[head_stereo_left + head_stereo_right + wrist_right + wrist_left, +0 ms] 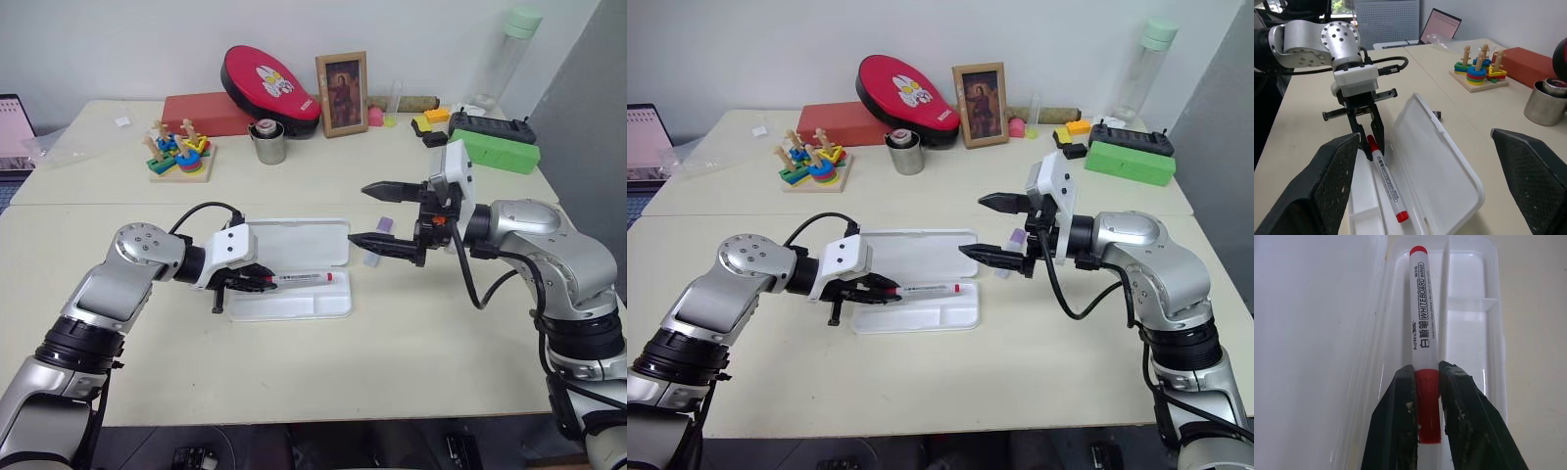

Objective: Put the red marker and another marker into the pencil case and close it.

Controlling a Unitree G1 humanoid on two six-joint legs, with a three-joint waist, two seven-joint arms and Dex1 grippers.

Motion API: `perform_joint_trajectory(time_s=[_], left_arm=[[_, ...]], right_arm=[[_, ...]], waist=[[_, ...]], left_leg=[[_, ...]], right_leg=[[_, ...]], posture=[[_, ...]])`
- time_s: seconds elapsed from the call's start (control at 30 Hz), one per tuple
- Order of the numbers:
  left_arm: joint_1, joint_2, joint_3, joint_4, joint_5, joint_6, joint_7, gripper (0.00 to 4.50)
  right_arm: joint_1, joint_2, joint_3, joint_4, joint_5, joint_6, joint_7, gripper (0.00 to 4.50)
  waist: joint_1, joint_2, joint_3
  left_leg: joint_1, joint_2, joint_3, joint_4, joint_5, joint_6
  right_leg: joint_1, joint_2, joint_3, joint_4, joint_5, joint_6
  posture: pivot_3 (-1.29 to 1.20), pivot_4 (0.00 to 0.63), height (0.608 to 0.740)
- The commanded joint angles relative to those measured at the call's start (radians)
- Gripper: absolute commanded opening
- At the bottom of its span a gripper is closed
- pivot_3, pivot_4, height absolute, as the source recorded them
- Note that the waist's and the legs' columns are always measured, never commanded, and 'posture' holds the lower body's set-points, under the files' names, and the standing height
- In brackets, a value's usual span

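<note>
The pencil case (294, 306) lies open on the table's middle, its white lid (294, 243) folded back behind the compartmented tray. The red marker (306, 278) lies lengthwise in the tray's rear compartment. My left gripper (257, 280) is shut on its red cap (1427, 382), and the white barrel (1422, 318) reaches away from the fingers. The other marker (384, 224), lilac-capped with a pale body, rests on the table just right of the lid. My right gripper (359, 213) hovers over it, wide open and empty, pointing towards the case.
Along the table's back stand a ring-stacking toy (179, 150), a metal cup (267, 143), a red box (206, 113), a red pad (269, 83), a framed picture (342, 94) and a green box (495, 149). A small black object (1437, 114) lies behind the lid.
</note>
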Motion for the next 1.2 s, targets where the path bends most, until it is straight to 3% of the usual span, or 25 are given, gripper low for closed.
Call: perform_joint_trajectory(time_s=[0.03,0.23,0.4,0.53,0.67,0.83,1.03,1.2], left_arm=[[0.004,-0.003,0.013,-0.014,0.007,-0.007,-0.003,1.47],[-0.005,-0.040,0.040,-0.021,-0.011,-0.023,0.025,2.66],[-0.082,-0.205,0.179,-0.111,-0.201,0.106,0.152,3.64],[-0.111,-0.311,0.226,-0.169,-0.254,0.179,0.282,4.45],[-0.105,-0.383,0.221,-0.215,-0.269,0.209,0.365,4.45],[-0.104,-0.408,0.203,-0.219,-0.258,0.209,0.397,4.45],[-0.114,-0.406,0.187,-0.207,-0.240,0.188,0.399,4.45],[-0.121,-0.420,0.185,-0.206,-0.235,0.175,0.413,4.45]], right_arm=[[0.000,-0.006,0.004,-0.010,-0.016,-0.010,-0.006,4.50],[0.012,0.004,0.002,0.007,-0.038,0.018,-0.050,4.50],[0.044,0.029,0.004,0.017,-0.096,0.131,-0.213,4.50],[0.055,0.115,-0.017,0.030,-0.152,0.267,-0.424,4.50],[0.101,0.220,-0.032,0.033,-0.252,0.370,-0.652,4.50],[0.124,0.372,-0.090,0.041,-0.314,0.421,-0.833,4.50],[0.130,0.499,-0.110,0.084,-0.362,0.406,-0.945,4.50],[0.172,0.542,-0.006,0.151,-0.425,0.361,-0.970,4.50]], waist=[[0.001,0.000,0.000],[0.003,0.000,0.000],[0.008,0.000,0.000],[0.008,0.000,0.000],[0.004,0.000,0.000],[0.002,0.000,0.000],[0.003,0.000,0.000],[0.003,0.000,-0.001]], left_leg=[[0.000,0.000,0.000,0.000,0.000,0.000],[0.000,0.000,0.000,0.000,0.000,0.000],[-0.001,0.000,-0.001,0.001,0.000,0.000],[-0.001,0.000,-0.002,0.002,0.000,0.000],[0.000,-0.001,-0.003,0.002,0.000,0.000],[0.000,-0.001,-0.004,0.001,0.000,0.000],[0.000,-0.001,-0.004,0.001,0.000,0.000],[0.000,-0.001,-0.004,0.001,0.000,0.000]], right_leg=[[0.000,0.000,0.000,0.000,0.000,0.000],[0.000,0.000,0.000,0.000,0.000,0.000],[0.000,0.000,-0.001,0.000,0.000,0.000],[0.001,0.000,-0.002,0.001,0.000,0.000],[0.002,0.000,-0.003,0.001,0.000,0.000],[0.001,0.000,-0.002,0.002,0.000,0.000],[0.002,0.000,-0.003,0.002,0.000,0.000],[0.002,0.000,-0.003,0.002,0.000,0.000]], posture=[[0.00,0.150,0.740],[0.00,0.150,0.740],[0.00,0.150,0.740],[0.00,0.150,0.740],[0.00,0.150,0.740],[0.00,0.150,0.740],[0.00,0.150,0.740],[0.00,0.150,0.740]])
